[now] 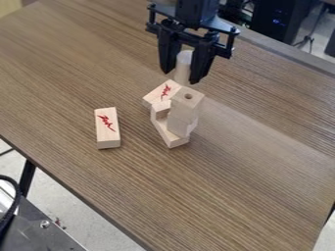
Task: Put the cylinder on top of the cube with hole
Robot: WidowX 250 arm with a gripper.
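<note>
From where I stand, the cylinder point(184, 62) is up between the two black fingers of the tool point(181, 77), roughly upright, with its lower end close to the top of the cube with the hole point(186, 101); whether that end touches the cube or hangs just behind it I can't make out. It looks like pale, smooth wood; I'd expect it to be light and quite stiff, nothing that would squash or break under a fair squeeze, though a round, smooth side could roll or slip if the pads met it off centre. The place to take it is around the sides, fingers opposite each other and fairly high, so the foot stays free to land flat; a grip too low might knock the wooden stack point(173, 140), which looks a bit higgledy-piggledy and easily nudged. As for the tool, it points down over the table point(262, 171), its fingers parted by about the cylinder's own thickness, one on either side; I take that as a hold on the cylinder, and it seems to touch nothing else; letting go would want a gentle, even opening.
</note>
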